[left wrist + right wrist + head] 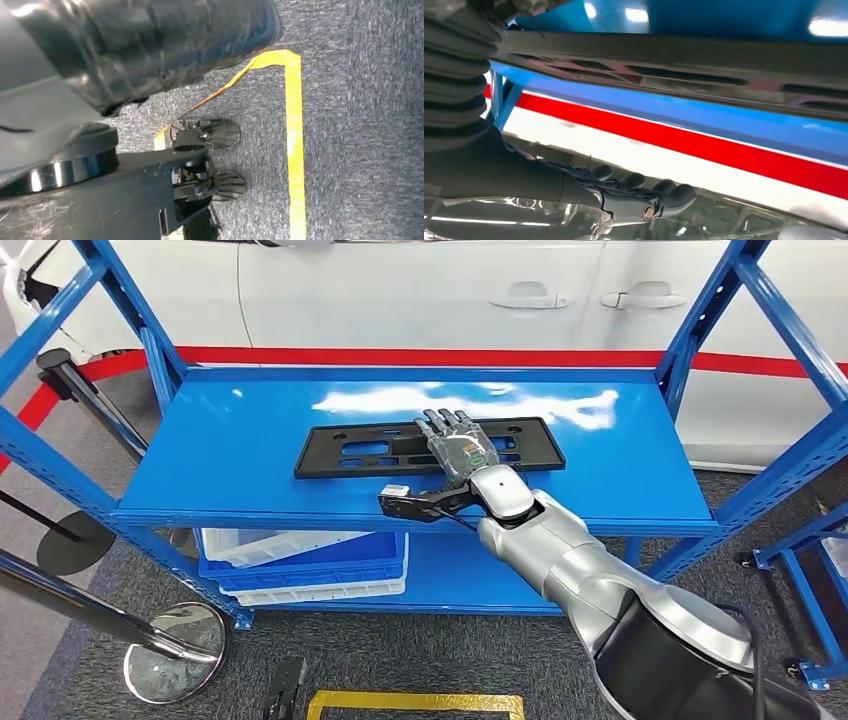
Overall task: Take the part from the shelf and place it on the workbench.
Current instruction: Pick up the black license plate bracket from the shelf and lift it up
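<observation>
Blue shelf [240, 455], top deck: the flat black part [350, 452] lies lengthwise mid-deck, nearer the front edge. Lower deck, left end: stacked blue and white bins [300, 565].

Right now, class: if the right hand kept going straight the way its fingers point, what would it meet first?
The right hand already lies over the black plastic part. Straight on, beyond the part's far edge, bare blue shelf follows, then probably the white car behind; depth is unclear.
</observation>
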Robot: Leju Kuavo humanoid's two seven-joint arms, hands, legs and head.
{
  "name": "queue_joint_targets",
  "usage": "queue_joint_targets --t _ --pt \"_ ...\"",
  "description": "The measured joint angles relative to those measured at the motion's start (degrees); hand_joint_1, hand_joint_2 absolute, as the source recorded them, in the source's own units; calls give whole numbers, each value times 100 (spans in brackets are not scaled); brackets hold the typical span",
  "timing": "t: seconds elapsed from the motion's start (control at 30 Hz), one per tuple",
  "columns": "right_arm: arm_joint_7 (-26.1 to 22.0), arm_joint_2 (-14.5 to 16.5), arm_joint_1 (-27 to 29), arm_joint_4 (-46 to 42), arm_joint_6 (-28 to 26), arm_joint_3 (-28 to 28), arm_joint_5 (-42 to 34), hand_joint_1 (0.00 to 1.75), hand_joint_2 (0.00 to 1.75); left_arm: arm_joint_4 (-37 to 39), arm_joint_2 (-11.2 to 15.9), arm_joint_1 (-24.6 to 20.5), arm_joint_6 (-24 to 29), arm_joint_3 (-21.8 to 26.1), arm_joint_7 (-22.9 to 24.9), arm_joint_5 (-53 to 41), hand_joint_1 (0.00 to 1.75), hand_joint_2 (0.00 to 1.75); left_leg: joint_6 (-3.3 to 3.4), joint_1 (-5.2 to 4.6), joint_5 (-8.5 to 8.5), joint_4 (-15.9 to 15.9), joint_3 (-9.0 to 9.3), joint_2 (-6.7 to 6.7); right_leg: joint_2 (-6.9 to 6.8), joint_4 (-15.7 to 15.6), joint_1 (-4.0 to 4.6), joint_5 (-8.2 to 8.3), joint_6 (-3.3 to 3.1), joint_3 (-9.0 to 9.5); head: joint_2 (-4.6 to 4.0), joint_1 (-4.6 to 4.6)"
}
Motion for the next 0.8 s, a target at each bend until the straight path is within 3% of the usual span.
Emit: queue_joint_targets --t 0.07,0.13,0.2,0.23,0.33,0.4,0.53,0.6,0.67,0.7,0.73,0.8 --pt "-40 -3 -13 -2 -2 0 5 0 0 0 0 -6 -4 -1 2 -4 0 0 -62 14 -226 387 -170 4 -4 -30 -17 5 -64 34 0 -25" --pt "-73 -4 -17 -3 3 0 11 0 0 0 1 -7 -6 -1 3 -10 0 0 -102 23 -512 1079 -508 5 -7 -31 -6 -7 -100 45 0 -41" --pt "-106 -6 -12 -3 18 0 19 0 0 0 3 3 -7 -1 7 -29 0 0 -107 24 -538 1432 -716 5 -3 -26 7 -19 -118 53 0 -40" --pt "-123 -7 -11 -3 27 0 24 0 0 0 3 5 -7 -1 8 -40 0 0 -93 23 -402 1313 -678 5 2 -23 11 -28 -120 61 0 -41" --pt "-156 -9 -21 -7 41 0 33 0 0 0 6 -16 -16 -1 10 -60 0 0 5 -5 106 293 -210 4 13 -18 27 -59 -95 98 0 -37" --pt "-168 -13 -27 -8 50 0 33 0 0 0 9 -31 -21 -2 12 -63 0 0 59 -39 141 -40 -49 1 12 -24 33 -66 -50 92 0 -35" --pt "-187 -22 -32 -13 61 0 34 0 0 0 14 -36 -22 -1 13 -73 0 0 142 -6 160 -200 58 6 -6 62 47 -159 67 55 0 -22" --pt "-193 -33 -34 -16 67 0 35 0 0 0 14 -44 -23 -1 14 -85 0 0 184 9 163 -252 116 14 -17 592 40 -422 106 -199 0 -6" --pt "-206 -49 -10 -16 77 0 42 0 0 0 15 -45 -25 -1 20 -101 0 0 208 11 140 -246 133 14 -18 1273 20 -639 136 -579 0 -1" --pt "-214 -59 7 -16 82 0 45 0 0 0 15 -42 -26 -2 24 -106 0 0 210 13 123 -238 143 11 -19 1424 6 -616 152 -691 0 0" --pt "-221 -68 17 -16 86 0 49 0 0 0 15 -38 -26 -2 27 -110 0 0 204 18 99 -225 158 6 -20 1374 -13 -487 166 -709 0 0" --pt "-233 -80 17 -16 90 0 52 0 0 0 15 -32 -28 -2 29 -119 0 0 161 34 20 -170 194 -1 -29 762 -50 -58 190 -482 0 1"
